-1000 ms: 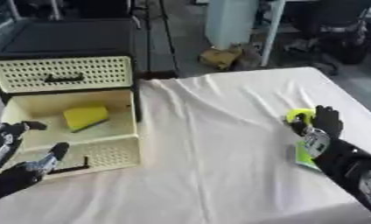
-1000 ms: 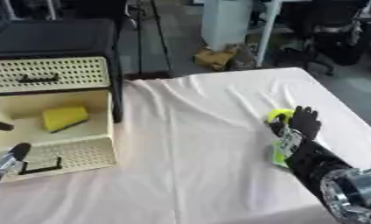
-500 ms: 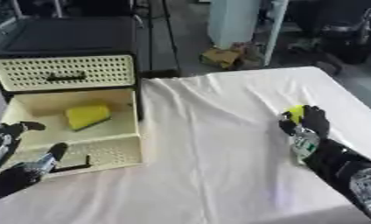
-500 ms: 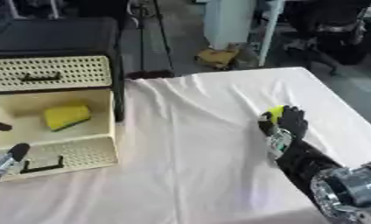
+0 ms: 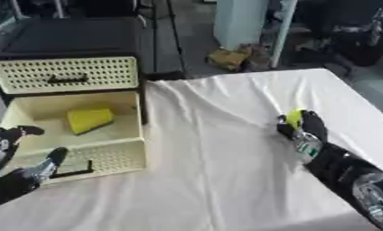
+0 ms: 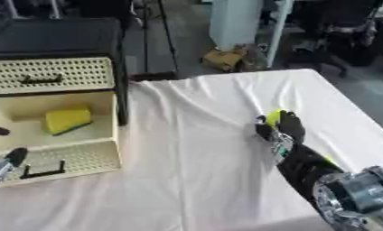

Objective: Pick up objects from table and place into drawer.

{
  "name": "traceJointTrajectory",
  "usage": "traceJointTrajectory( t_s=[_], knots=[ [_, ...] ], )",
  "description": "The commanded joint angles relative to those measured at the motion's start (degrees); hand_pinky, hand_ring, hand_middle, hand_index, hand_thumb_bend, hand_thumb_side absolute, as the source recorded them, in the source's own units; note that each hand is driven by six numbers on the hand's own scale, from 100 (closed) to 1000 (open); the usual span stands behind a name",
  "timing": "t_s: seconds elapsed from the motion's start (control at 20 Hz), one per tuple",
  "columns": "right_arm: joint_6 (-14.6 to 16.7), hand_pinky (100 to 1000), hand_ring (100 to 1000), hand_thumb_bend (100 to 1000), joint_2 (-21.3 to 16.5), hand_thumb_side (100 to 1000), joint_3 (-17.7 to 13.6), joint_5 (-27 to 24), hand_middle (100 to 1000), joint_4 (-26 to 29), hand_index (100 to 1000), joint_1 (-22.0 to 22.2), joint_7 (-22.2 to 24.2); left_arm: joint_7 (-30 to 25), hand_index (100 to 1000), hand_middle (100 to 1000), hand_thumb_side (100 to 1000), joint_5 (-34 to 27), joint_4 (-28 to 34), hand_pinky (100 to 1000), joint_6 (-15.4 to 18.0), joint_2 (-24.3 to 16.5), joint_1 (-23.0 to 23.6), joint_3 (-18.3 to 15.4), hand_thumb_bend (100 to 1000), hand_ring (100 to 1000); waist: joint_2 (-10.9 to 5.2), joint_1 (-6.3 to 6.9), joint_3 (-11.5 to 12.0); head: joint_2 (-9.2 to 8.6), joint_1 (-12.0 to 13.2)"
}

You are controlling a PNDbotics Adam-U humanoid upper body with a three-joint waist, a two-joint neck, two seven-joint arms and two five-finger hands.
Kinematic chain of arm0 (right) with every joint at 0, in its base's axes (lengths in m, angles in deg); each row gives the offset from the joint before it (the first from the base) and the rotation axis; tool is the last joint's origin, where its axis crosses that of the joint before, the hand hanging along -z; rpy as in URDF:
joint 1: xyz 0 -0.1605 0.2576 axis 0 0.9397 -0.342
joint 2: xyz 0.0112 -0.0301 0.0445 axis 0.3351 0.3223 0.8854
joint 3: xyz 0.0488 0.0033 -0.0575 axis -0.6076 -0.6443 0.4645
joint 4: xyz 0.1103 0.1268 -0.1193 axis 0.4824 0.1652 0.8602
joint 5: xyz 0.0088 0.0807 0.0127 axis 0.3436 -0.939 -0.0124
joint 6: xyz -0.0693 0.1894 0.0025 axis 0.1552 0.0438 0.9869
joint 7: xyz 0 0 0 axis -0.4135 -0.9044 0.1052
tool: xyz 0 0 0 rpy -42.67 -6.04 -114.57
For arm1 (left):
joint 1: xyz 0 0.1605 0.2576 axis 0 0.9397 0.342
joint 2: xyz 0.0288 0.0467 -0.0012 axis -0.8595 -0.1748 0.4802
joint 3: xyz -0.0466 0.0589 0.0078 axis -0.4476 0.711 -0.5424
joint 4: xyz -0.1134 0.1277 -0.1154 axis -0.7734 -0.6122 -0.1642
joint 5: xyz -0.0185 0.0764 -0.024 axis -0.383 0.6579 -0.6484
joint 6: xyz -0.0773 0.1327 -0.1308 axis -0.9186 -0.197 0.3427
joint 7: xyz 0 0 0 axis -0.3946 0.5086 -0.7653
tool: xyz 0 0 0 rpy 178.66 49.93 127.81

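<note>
A small yellow-green object (image 5: 292,117) shows at the fingertips of my right hand (image 5: 304,133), over the right half of the white-clothed table (image 5: 218,135). The fingers curl round it and most of it is hidden behind them. At the left stands a cream perforated cabinet whose lower drawer (image 5: 108,155) is pulled open. A yellow sponge-like block (image 5: 90,119) lies inside it. My left hand (image 5: 17,178) rests open at the lower left, just in front of the drawer, with its fingers up.
The cabinet's upper drawer (image 5: 68,74) is closed under a black top (image 5: 68,38). Beyond the table's far edge are the floor, a brown object (image 5: 226,58) and chair legs. The cloth is wrinkled near the cabinet.
My right hand has moved a little to the left, toward the middle of the table, with the yellow-green object at its fingers. The left hand has stayed in place.
</note>
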Motion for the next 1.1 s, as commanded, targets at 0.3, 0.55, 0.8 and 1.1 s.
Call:
traceJointTrajectory(
  t_s=[0.3,0.55,0.8,1.1],
  knots=[
    [-0.42,585,805,252,0.41,418,0.32,0.80,805,0.28,845,-0.06,7.37,-0.05,784,100,1000,-0.26,1.18,100,0.00,-0.42,-0.74,-0.68,472,100,-0.32,0.20,0.39,-0.02,-0.53],
    [-1.80,537,757,100,0.21,100,0.15,1.50,753,0.28,779,-0.03,7.95,-0.06,783,100,1000,-0.30,1.19,100,-0.02,-0.44,-0.78,-0.70,470,100,-0.36,-0.03,0.54,0.14,-0.64],
    [-1.65,480,677,100,0.11,100,0.24,2.39,680,0.28,695,-0.15,2.14,-0.12,783,100,1000,-0.30,1.16,100,-0.01,-0.51,-0.76,-0.69,470,100,-0.47,-0.32,0.67,0.25,-0.71],
    [2.35,212,476,100,-0.18,258,-0.15,2.88,377,0.55,423,-0.91,-10.47,-0.18,783,100,1000,-0.20,1.06,100,0.01,-0.60,-0.74,-0.68,469,100,-0.65,-0.75,0.87,0.34,-0.72]
  ],
)
